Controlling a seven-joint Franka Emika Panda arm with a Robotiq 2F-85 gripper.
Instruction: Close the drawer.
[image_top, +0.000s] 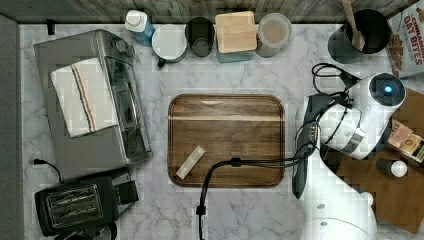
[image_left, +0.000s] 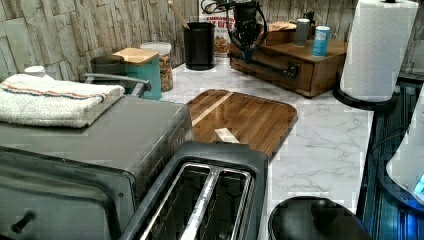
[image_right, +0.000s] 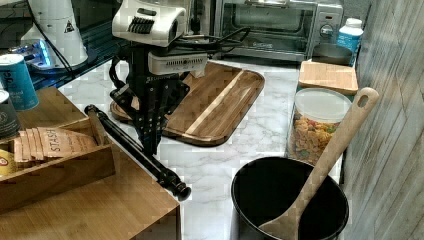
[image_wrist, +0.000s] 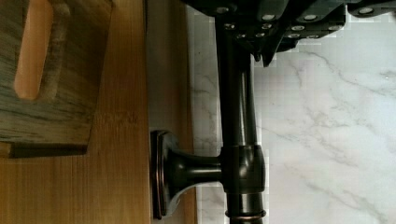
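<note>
Dark handle bar (image_wrist: 238, 140) fills the frame's middle; the claw (image_right: 150, 142) sits on it, grip unclear.
Push the drawer (image_left: 272, 67) straight back, flat and slow.

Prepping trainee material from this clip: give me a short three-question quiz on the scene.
1. True or false: a spoon stands in the black pot.
2. The end effector is at the: A) handle B) toaster C) towel.
3. Fill in: the pale strip lies on the ____.
Key: 1 true; 2 A; 3 tray.
</note>
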